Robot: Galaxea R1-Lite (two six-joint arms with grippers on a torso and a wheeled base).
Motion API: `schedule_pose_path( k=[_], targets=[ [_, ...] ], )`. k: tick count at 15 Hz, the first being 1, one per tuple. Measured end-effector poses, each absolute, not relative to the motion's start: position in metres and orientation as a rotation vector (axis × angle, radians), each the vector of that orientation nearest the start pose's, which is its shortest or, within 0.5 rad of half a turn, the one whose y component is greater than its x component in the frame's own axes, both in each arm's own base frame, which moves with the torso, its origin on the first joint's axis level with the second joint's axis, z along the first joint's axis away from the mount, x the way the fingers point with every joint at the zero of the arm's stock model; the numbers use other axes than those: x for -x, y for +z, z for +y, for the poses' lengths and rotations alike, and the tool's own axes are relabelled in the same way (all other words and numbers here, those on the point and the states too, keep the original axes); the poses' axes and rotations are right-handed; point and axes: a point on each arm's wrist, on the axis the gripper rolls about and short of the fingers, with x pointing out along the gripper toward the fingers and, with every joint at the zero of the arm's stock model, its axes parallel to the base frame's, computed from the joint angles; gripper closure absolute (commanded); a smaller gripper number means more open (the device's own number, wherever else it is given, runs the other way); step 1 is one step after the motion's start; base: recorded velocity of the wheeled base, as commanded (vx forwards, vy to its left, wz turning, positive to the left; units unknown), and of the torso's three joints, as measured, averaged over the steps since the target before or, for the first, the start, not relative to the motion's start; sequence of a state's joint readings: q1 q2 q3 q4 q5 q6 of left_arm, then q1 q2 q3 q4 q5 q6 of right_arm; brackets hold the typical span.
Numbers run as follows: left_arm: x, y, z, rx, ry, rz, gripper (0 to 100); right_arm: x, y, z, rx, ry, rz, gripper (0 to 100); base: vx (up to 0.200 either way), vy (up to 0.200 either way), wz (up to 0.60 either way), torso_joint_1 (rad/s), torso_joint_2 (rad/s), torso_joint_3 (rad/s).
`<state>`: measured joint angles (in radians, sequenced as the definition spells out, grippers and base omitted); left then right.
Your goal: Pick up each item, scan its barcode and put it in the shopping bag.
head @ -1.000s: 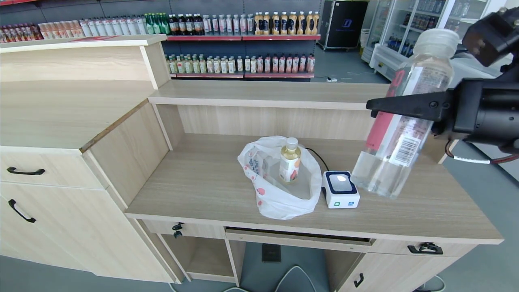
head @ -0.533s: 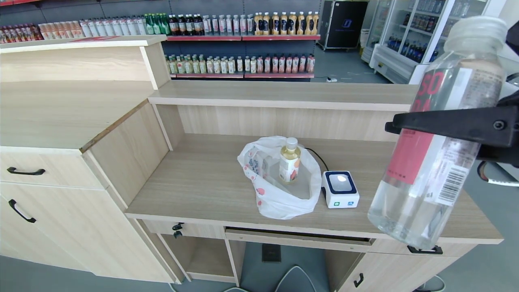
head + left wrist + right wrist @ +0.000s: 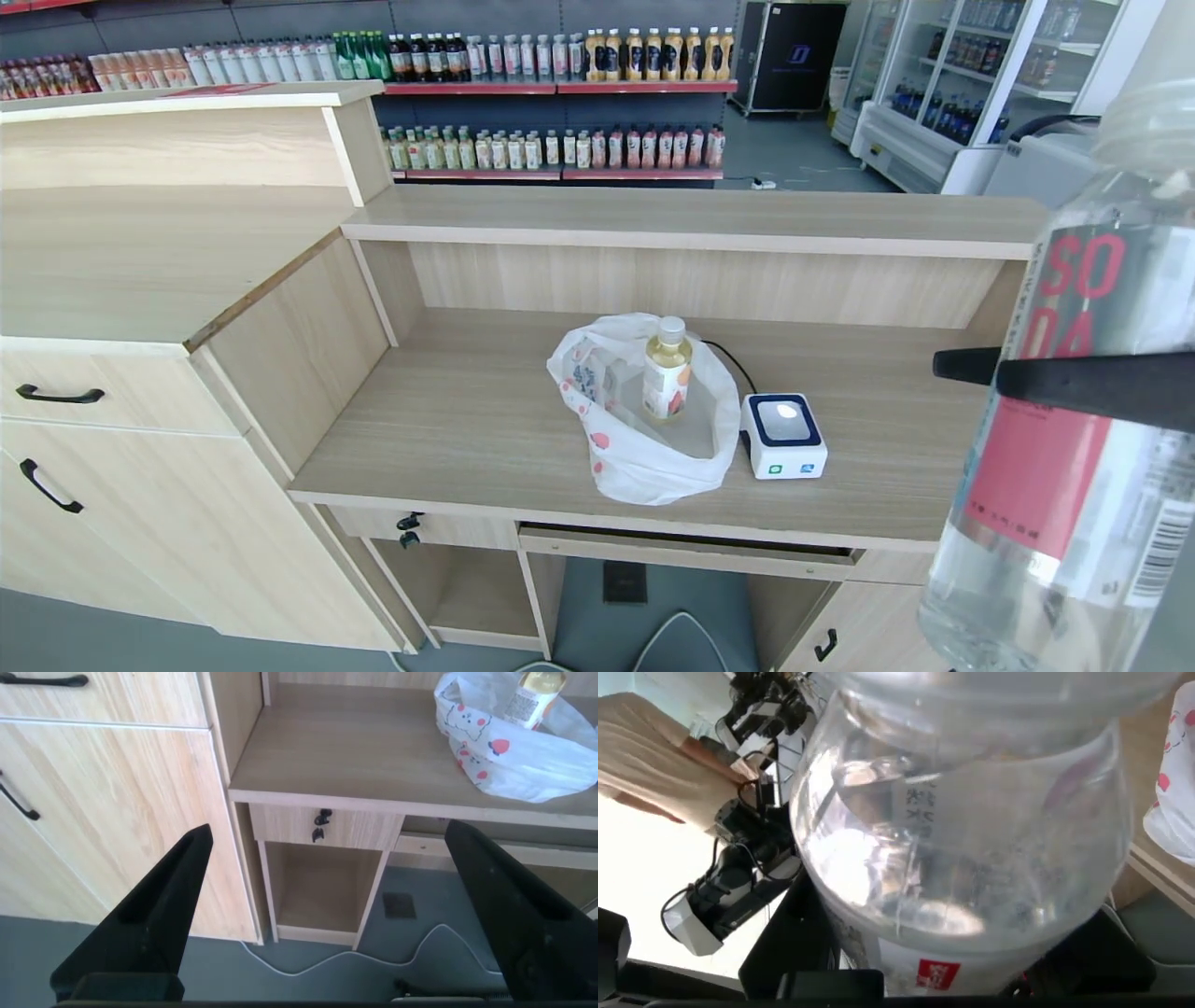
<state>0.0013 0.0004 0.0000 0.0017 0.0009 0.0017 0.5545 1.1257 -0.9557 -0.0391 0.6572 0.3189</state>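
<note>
Soda bottle (image 3: 1064, 467): right up close on the right, off the desk and in the air, nearly upright, cap end up, clear with a red-and-white label.
Barcode (image 3: 1172, 551): low on the label, at the bottle's right edge.
Right claw (image 3: 990, 373): clamped on the soda bottle at mid-height, one black finger lying across the front of the label; the wrist view has the bottle's clear body (image 3: 962, 849) pressed right against the lens.
Left claw (image 3: 329, 831): fingers wide apart, nothing between them, hanging low out in front of the desk's left front edge.
Desk (image 3: 467, 420): pale wood, with a raised back ledge.
Bag (image 3: 644, 457): white plastic, mouth open, sitting mid-desk.
Tea bottle (image 3: 667, 369): standing upright inside the bag, white cap on top.
Scanner (image 3: 782, 434): small white box with a dark top window, just beside the bag on its right, a black cable running off behind it.
Shelves (image 3: 560, 56): far back, rows of drink bottles.
</note>
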Motion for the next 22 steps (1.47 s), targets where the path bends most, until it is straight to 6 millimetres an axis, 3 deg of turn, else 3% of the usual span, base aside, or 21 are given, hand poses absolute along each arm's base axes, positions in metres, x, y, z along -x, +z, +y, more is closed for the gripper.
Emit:
schedule_pose_path(
  k=[22],
  targets=[
    [0.023, 0.075, 0.000, -0.002, 0.003, 0.002, 0, -0.110, 0.291, 0.085, -0.260, 1.181, 0.334, 100, 0.000, 0.000, 0.00, 0.000, 0.00, 0.000]
  ],
)
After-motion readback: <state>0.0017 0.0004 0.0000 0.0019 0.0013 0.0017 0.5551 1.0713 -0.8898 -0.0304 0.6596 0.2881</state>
